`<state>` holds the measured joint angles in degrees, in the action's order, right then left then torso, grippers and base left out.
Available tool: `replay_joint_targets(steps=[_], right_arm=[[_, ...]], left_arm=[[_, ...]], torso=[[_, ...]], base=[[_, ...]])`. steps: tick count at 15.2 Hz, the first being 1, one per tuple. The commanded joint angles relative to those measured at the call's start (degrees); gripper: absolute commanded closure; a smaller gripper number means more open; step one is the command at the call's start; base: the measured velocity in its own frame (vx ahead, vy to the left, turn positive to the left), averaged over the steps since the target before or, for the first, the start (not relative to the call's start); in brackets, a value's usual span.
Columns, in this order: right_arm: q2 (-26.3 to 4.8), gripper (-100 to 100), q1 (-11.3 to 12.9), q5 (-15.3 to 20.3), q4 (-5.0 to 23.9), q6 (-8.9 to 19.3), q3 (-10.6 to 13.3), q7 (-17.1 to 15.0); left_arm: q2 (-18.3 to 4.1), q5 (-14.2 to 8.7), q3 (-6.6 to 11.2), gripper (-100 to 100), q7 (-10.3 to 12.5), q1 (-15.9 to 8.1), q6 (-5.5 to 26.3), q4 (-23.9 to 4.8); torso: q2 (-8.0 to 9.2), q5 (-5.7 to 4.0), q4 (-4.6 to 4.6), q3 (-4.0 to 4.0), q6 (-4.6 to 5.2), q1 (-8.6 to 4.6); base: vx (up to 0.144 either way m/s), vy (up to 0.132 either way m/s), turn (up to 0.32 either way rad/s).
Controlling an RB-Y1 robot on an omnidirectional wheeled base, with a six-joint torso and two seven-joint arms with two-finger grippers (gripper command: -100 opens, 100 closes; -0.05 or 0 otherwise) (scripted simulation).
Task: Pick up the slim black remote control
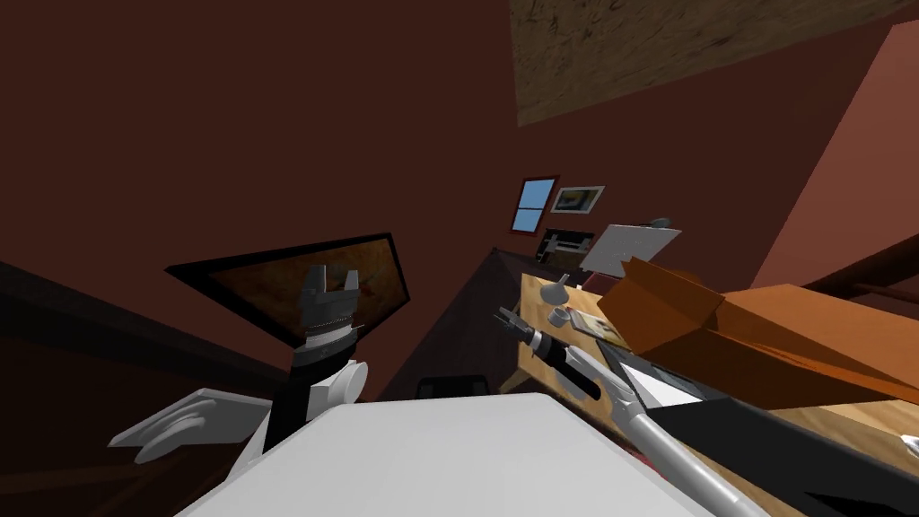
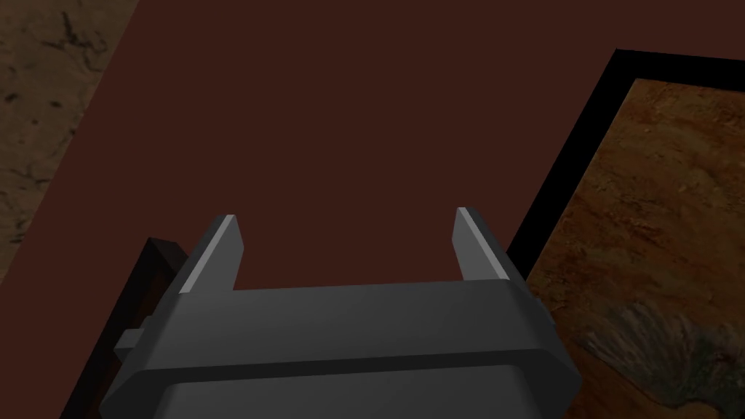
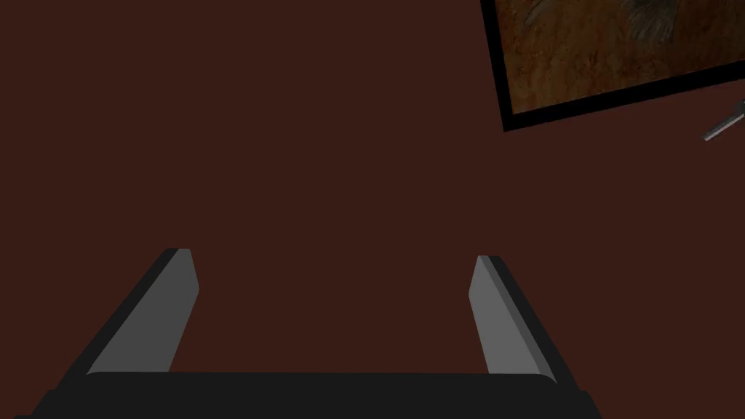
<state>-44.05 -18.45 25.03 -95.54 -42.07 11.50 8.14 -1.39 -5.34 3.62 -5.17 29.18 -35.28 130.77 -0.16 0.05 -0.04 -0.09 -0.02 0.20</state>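
My right gripper (image 1: 506, 316) reaches out over the near corner of a wooden table (image 1: 537, 301). In the right wrist view its fingers (image 3: 502, 320) stand wide apart, so the right gripper (image 3: 331, 298) is open and holds nothing. My left gripper (image 1: 332, 280) is raised to the left, away from the table, and in its wrist view the left gripper (image 2: 345, 247) is open and empty too. A long flat black shape (image 1: 763, 431) lies on the table's near side; I cannot tell whether it is the remote.
On the table sit an orange-brown cardboard box (image 1: 691, 314), two small grey objects (image 1: 558, 292), a flat booklet (image 1: 597, 325) and a white sheet-like thing (image 1: 628, 244). A dark red wall stands ahead and to the left.
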Motion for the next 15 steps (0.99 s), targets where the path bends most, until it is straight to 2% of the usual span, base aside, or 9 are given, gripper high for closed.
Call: replay_joint_targets(steps=[1,2,3,5,6,9,10,14,15], right_arm=[[-1.82,-100,-0.05,0.92,2.86,0.27,1.20,0.54],[-1.82,-100,-0.05,0.92,2.88,0.27,1.20,0.54],[-4.16,-100,0.36,2.09,4.73,0.34,2.97,1.24],[-4.25,-100,0.36,2.09,6.48,0.34,2.97,1.24],[-6.59,-100,0.73,3.23,8.34,0.44,4.82,1.96],[-6.59,-100,0.73,3.23,10.13,0.44,4.82,1.96],[-8.81,-100,1.03,4.33,11.75,0.57,6.76,2.70],[-8.81,-100,1.03,4.33,13.80,0.57,6.76,2.70],[-10.91,-100,1.28,5.40,15.73,0.73,8.76,3.44]], left_arm=[[0.00,0.00,0.00,0,0.00,0.00,0.00,0.00],[0.00,0.00,0.00,0,0.00,0.00,0.00,0.00],[0.00,0.00,0.00,0,0.00,0.01,0.00,0.00],[0.00,0.00,0.00,0,0.00,0.00,0.00,0.00],[0.00,0.00,0.01,0,0.00,0.01,0.00,0.00],[0.00,0.00,0.01,0,0.00,0.01,0.00,0.00],[0.00,0.00,0.01,0,0.00,0.01,0.00,0.00],[0.00,0.00,0.01,0,0.00,0.00,0.00,0.00],[0.00,0.00,0.01,0,0.00,0.00,0.00,0.00]], torso=[[0.00,0.00,0.00,0.00,0.00,0.00],[-0.01,0.00,-0.01,-0.01,0.02,0.00],[0.01,0.00,0.00,0.00,0.04,-0.02],[-0.05,-0.01,-0.02,-0.03,0.02,-0.02],[-0.02,0.00,-0.01,-0.02,0.03,-0.04],[0.00,-0.02,-0.01,0.00,0.05,-0.10],[0.09,-0.02,0.01,0.04,0.06,-0.09],[0.13,-0.02,0.02,0.07,0.06,-0.09],[0.19,-0.02,0.04,0.10,0.06,-0.09]], base=[[0.076,0.032,0.161],[0.063,0.019,0.054],[0.077,0.029,0.142],[0.078,0.021,0.115],[0.069,0.017,0.190],[0.058,0.003,0.063],[0.043,0.011,0.126],[0.040,0.004,0.055],[0.037,-0.004,0.142]])
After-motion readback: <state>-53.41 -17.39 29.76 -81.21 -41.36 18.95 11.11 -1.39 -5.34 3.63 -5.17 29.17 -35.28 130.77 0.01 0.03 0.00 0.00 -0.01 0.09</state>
